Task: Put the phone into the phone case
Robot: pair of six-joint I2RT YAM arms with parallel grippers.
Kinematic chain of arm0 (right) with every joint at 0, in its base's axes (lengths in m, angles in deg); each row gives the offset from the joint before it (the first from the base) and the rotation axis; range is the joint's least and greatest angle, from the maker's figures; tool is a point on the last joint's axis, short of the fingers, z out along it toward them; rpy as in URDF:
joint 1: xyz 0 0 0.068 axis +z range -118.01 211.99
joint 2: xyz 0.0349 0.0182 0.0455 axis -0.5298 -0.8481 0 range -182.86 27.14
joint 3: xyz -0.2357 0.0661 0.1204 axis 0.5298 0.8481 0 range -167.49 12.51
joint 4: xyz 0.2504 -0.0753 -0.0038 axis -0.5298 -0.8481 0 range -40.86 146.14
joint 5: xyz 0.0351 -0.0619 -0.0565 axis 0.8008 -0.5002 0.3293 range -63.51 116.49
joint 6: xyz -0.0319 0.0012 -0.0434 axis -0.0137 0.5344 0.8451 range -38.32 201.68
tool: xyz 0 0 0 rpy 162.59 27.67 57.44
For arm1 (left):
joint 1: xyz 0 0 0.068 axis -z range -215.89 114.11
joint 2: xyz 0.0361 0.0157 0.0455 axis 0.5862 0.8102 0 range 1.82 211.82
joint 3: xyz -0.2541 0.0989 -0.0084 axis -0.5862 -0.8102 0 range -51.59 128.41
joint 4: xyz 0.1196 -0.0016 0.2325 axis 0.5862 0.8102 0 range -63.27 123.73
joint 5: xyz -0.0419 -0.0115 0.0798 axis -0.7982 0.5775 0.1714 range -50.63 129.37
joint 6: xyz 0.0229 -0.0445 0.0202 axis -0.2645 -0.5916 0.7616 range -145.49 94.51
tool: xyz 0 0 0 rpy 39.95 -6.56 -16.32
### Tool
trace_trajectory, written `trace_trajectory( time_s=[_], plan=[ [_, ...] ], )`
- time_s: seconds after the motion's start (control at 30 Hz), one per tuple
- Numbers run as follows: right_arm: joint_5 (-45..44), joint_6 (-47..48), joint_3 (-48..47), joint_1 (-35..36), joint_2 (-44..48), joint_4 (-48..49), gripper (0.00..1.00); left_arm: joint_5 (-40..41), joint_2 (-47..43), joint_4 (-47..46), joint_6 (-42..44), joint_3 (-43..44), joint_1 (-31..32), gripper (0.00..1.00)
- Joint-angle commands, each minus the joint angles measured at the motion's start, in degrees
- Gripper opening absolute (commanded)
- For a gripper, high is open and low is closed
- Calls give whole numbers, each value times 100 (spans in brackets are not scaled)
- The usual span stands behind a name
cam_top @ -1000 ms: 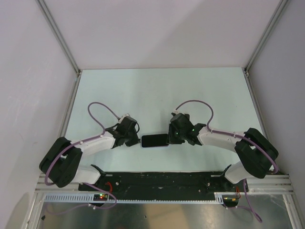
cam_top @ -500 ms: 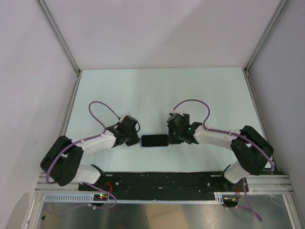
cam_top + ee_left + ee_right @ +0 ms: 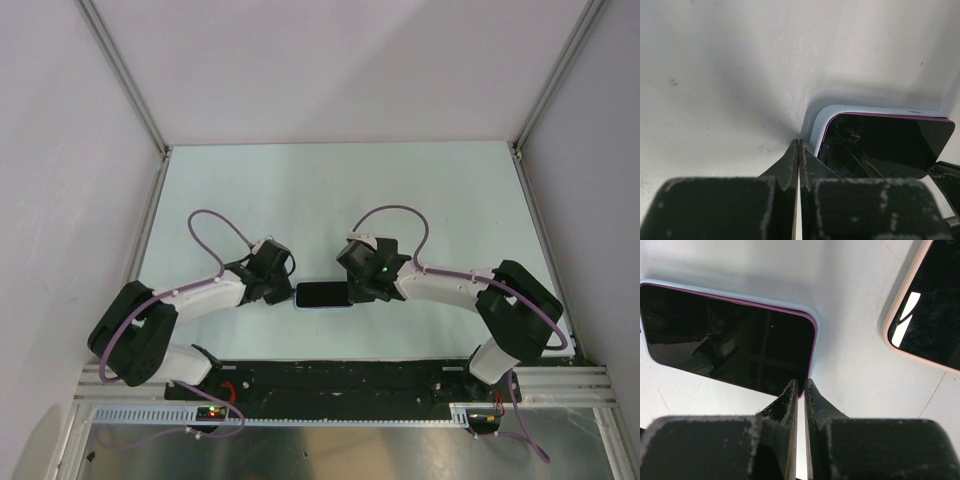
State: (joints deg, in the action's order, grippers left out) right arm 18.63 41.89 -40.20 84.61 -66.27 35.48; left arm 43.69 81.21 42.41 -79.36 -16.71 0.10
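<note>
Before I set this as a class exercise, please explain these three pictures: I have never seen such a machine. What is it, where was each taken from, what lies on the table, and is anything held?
These are two robot arms fixed at the near edge of the table, each ending in a two-finger claw. One picture looks down from above; the other two come from cameras on the wrists, so each shows its own black fingers at the bottom. On the pale table lies a dark-screened phone, sitting in a light blue phone case. The left claw is shut, holding nothing, and the right claw is pinching the edge of the phone and case at a corner, their tips at opposite ends of the phone. The right wrist view also shows a second dark slab with a pale rim.
</note>
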Motion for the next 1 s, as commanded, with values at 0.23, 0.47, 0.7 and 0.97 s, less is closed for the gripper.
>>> trace_trajectory(
  time_s=[0.23, 0.47, 0.7, 0.97],
  plan=[
    [539, -429, 103, 719, -1208, 954, 0, -195, 356, -294, 73, 90, 66, 0],
    [587, -518, 111, 802, -1423, 1058, 0, -237, 378, -338, 101, 85, 59, 0],
    [518, -369, 103, 569, -951, 956, 4, -265, 105, -324, 131, 8, -5, 3],
    [480, -57, 0, 87, -160, 639, 17, -177, -610, -25, 228, -93, -20, 15]
  ],
)
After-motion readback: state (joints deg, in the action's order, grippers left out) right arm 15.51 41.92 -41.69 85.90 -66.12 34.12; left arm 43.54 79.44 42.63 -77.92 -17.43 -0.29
